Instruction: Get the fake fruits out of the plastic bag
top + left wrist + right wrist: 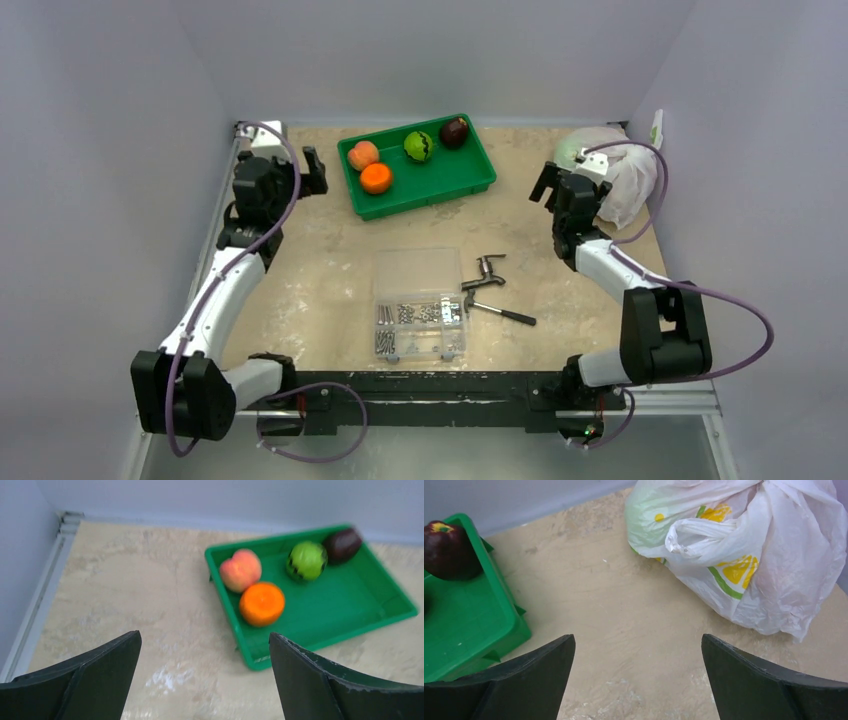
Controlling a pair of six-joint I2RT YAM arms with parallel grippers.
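Observation:
The plastic bag (628,182) is a crinkly white bag with yellow and green print. It lies knotted shut at the back right corner and also shows in the right wrist view (769,555). A green tint shows through its left side; what is inside is hidden. A peach-red fruit (363,154) and a green fruit (418,146) lie in the green tray (470,180). My right gripper (545,185) is open and empty, just left of the bag, over bare table (638,645). My left gripper (316,170) is open and empty, left of the tray (205,645).
The tray also holds an orange fruit (376,178) and a dark maroon fruit (454,131). A clear screw box (420,305) stands at the middle front, with a metal fitting (487,270) and a small hammer (505,313) to its right. Walls close in the table.

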